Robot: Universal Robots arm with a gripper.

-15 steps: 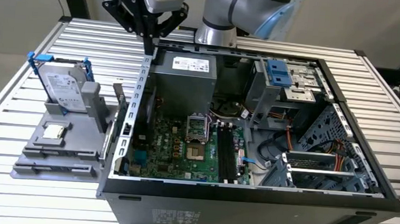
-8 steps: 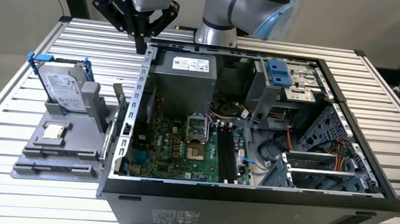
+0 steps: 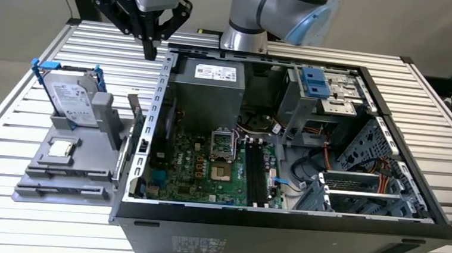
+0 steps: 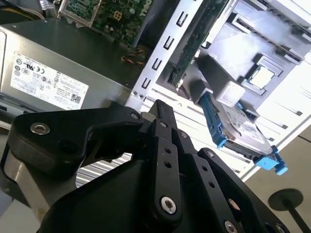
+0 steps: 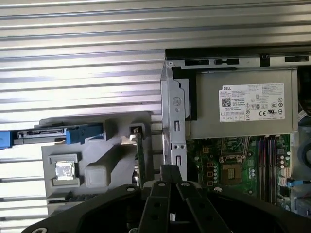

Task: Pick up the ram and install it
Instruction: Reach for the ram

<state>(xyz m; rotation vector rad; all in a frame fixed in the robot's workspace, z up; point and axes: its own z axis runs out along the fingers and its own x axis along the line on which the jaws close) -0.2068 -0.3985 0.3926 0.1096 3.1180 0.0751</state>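
The ram (image 3: pixel 135 117) is a thin stick standing on edge in the grey holder (image 3: pixel 72 172), in a long slot at the holder's front. It appears edge-on as the ram (image 5: pixel 139 155) in the first wrist view and as the ram (image 4: pixel 194 43) in the second. My gripper (image 3: pixel 149 51) hangs above the slatted table, higher than the ram and behind the holder, near the case's rear corner. Its black fingers point down and are shut with nothing between them, as both wrist views show: gripper (image 5: pixel 170 171), gripper (image 4: pixel 159 108). The black motherboard slots (image 3: pixel 256 177) lie inside the case.
The holder also carries a grey hard drive with a blue bracket (image 3: pixel 73 98) and a small silver processor chip (image 3: pixel 61 148). Inside the open case (image 3: pixel 412 193) are the grey power supply (image 3: pixel 209 89), cables and drive cages. The arm's base (image 3: pixel 244 35) stands behind the case.
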